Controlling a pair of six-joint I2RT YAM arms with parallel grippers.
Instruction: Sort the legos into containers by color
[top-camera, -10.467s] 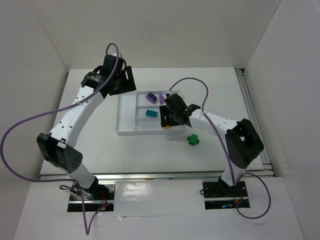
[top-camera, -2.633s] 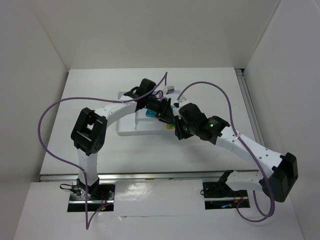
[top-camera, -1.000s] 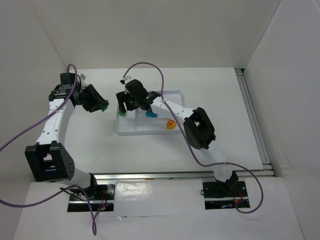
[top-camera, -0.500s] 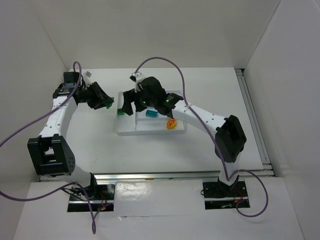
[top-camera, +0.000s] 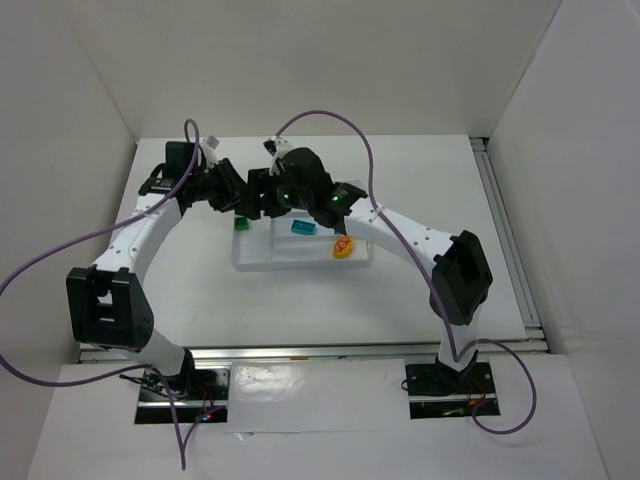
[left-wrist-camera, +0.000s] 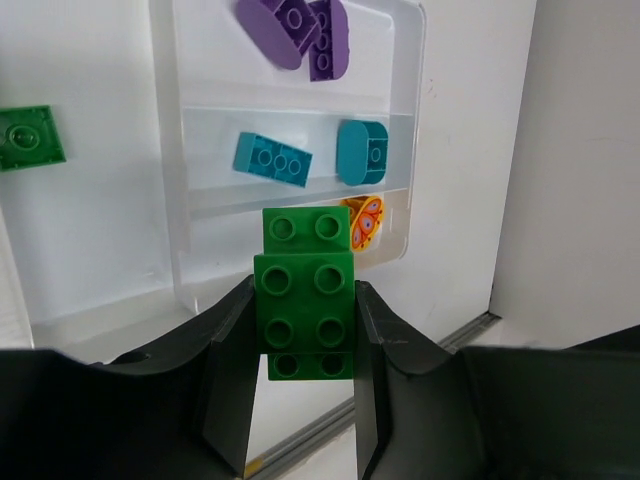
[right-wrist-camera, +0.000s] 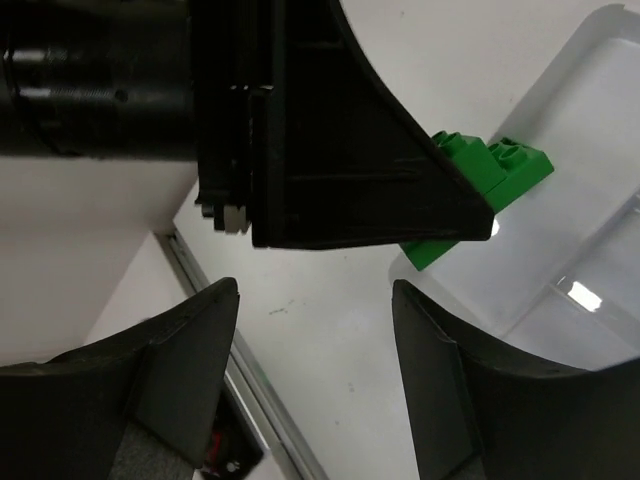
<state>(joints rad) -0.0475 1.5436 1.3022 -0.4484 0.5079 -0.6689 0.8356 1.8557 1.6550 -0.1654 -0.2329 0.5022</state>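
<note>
My left gripper (left-wrist-camera: 303, 288) is shut on a green lego (left-wrist-camera: 305, 295) and holds it above the far left corner of the white tray (left-wrist-camera: 168, 200). The tray's containers hold two purple legos (left-wrist-camera: 295, 25) at the far end, two cyan legos (left-wrist-camera: 272, 158) in the middle and a yellow-and-red piece (left-wrist-camera: 362, 220) nearest. A second green lego (left-wrist-camera: 25, 137) lies in the tray's left compartment, and also shows from above (top-camera: 241, 224). My right gripper (right-wrist-camera: 315, 290) is open and empty, right beside the left gripper's finger and the held green lego (right-wrist-camera: 480, 190).
The two grippers (top-camera: 240, 198) (top-camera: 260, 195) crowd together over the tray's far left corner. White walls close the table on the left, back and right. A metal rail (top-camera: 510, 240) runs along the table's right edge.
My left gripper has carried the green lego rightward from the table's left side to the tray's left edge. The right gripper has stayed by that corner, its arm shifting a little.
</note>
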